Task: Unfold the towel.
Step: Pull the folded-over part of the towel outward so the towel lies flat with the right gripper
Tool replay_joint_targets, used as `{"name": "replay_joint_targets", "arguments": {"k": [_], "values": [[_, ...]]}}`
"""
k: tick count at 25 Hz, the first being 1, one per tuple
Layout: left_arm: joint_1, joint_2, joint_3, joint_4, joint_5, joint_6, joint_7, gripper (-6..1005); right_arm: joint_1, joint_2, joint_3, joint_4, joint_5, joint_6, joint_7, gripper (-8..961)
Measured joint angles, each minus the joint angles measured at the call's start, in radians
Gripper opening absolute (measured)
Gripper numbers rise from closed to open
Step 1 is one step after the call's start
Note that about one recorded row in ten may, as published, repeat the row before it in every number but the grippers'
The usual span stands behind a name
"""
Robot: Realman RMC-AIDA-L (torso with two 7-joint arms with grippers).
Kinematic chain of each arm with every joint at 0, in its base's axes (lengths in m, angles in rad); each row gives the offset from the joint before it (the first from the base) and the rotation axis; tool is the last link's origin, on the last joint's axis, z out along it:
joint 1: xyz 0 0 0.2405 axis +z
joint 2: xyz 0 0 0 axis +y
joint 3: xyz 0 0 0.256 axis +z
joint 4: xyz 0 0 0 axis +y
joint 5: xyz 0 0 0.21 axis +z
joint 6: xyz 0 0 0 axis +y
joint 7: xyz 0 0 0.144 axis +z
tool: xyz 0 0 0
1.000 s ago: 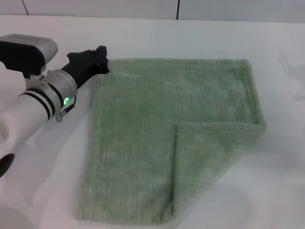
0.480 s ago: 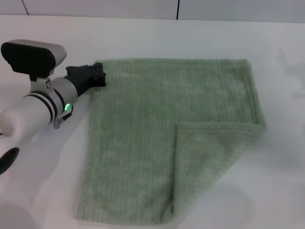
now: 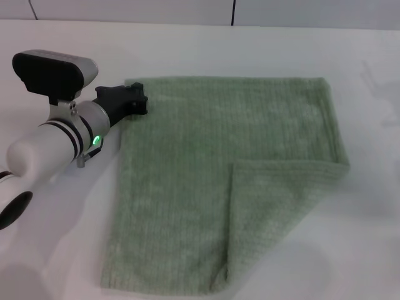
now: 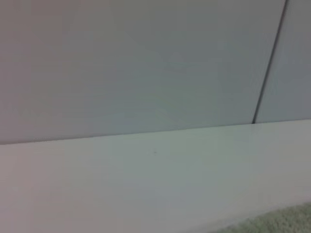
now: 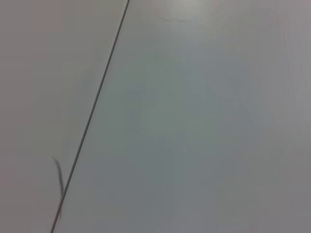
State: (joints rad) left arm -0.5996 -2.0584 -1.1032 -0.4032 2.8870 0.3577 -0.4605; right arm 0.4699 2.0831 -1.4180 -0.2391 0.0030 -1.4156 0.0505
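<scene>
A white table (image 3: 262,50) with a smooth matte top fills the head view, a pale panelled wall (image 3: 125,9) behind it. The towel (image 3: 206,156), sage-green ribbed terry, lies flat at centre, its 4 o'clock corner folded inward as a triangular flap; its near edge is just inside the frame. The left arm's white cylinder reaches in from 9 o'clock, a green light glowing on it. The left gripper (image 3: 139,102), black, sits at the towel's 10 o'clock corner; whether its fingers are spread or pinching cannot be told. No writing is legible
</scene>
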Motion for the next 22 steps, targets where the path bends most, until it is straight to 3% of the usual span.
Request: {"name": "replay_joint_targets", "arguments": {"k": [22], "values": [[-0.034,-0.005,0.001,0.030,0.000,-0.021,0.001,-2,0.004,0.000,-0.007,0.005,0.000,0.001,0.000,807]]}}
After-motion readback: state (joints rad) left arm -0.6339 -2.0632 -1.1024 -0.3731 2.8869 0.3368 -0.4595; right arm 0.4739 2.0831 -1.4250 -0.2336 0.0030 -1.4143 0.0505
